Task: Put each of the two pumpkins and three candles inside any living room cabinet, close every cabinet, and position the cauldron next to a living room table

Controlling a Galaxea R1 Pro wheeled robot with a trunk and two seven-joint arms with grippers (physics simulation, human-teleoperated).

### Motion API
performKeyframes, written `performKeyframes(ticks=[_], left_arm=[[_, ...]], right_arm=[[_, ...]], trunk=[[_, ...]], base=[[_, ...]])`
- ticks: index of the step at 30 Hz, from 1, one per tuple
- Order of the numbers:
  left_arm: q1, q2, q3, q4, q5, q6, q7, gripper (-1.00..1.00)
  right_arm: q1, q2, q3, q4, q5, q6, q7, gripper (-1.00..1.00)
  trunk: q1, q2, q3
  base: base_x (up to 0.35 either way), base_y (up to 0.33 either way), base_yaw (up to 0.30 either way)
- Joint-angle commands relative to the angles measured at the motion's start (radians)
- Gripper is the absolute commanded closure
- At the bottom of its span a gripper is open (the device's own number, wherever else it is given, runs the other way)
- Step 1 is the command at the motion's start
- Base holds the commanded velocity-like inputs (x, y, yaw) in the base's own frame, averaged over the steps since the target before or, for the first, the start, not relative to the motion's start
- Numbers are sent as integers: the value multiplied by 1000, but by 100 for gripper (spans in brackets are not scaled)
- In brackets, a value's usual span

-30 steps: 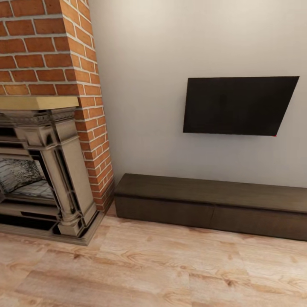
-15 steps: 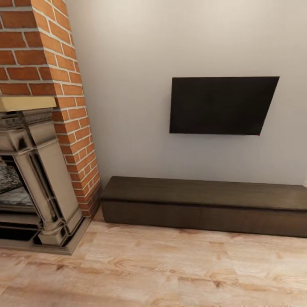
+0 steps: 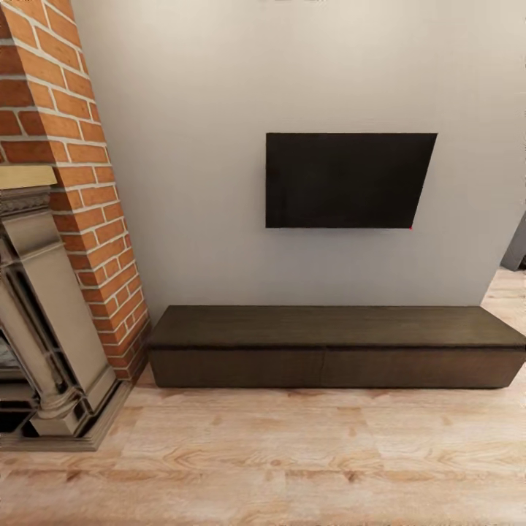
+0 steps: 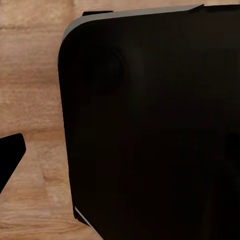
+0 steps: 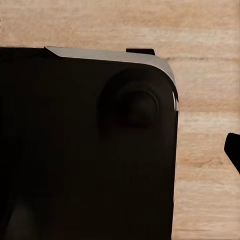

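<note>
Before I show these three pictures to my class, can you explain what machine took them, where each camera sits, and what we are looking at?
They are simulator renders from a wheeled robot with two arms. The big picture comes from its head camera: a long low dark cabinet with its drawer fronts shut stands against a pale wall, a black screen hangs above it, and a brick fireplace stands to the left on a wooden floor. The cabinet's top is bare. The other two pictures come from cameras near each arm's fingers; both look down at the floor past a large black part of the robot. Nothing there shows whether the fingers hold anything.
</note>
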Motion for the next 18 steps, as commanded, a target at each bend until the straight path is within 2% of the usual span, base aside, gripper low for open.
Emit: performKeyframes(ticks=[1,4,11,18], left_arm=[[0,0,-1,-1,-2,-2,1,-100],[0,0,0,-1,-1,-2,1,-100],[0,0,2,-1,1,-33,2,-100],[0,0,1,0,1,-43,2,-100]], right_arm=[[0,0,0,1,1,-4,0,-100],[0,0,0,1,1,-5,0,-100],[0,0,0,1,1,-5,0,-100],[0,1,0,1,1,-7,0,-100]], trunk=[[0,-1,-1],[0,-1,-1],[0,-1,-1],[0,-1,-1]], base=[[-127,88,-10],[-62,39,41],[-8,5,181],[91,0,28]])
